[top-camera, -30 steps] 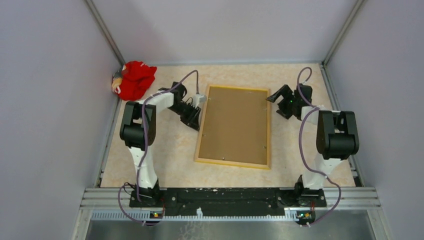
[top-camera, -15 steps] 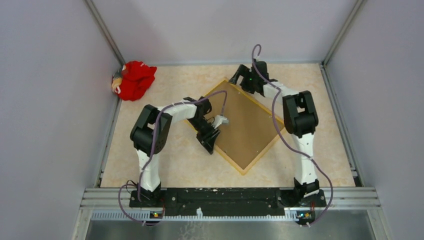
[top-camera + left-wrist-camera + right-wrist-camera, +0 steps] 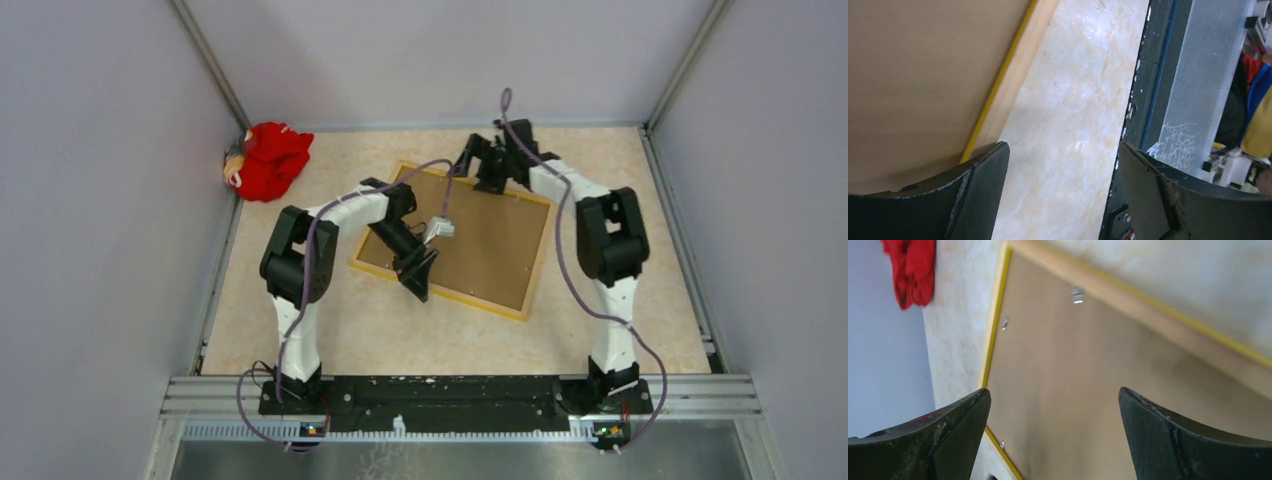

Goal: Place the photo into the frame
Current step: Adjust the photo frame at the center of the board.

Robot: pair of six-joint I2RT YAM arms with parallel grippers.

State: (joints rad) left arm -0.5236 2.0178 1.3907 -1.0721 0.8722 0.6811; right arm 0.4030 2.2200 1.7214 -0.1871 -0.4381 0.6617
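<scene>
Right wrist: frame (image 3: 1173,322) below right claw (image 3: 1054,391)

We can read no text, label, brand, number or sign in any of the three views. The back of the frame (image 3: 470,298) shows us only plain brown board and small metal clips (image 3: 1077,295), too blurred to show any marking.

Pale, smooth wood on the frame (image 3: 480,303) rim, yellow paint along its edge. Matt brown fibreboard on the backing board (image 3: 490,250), with small shiny metal clips (image 3: 1077,294). Polished, marbled beige on the worktop (image 3: 350,320). Soft red cloth (image 3: 268,160) at the far left corner. Scuffed matt black plastic on the fingers (image 3: 973,200).
</scene>
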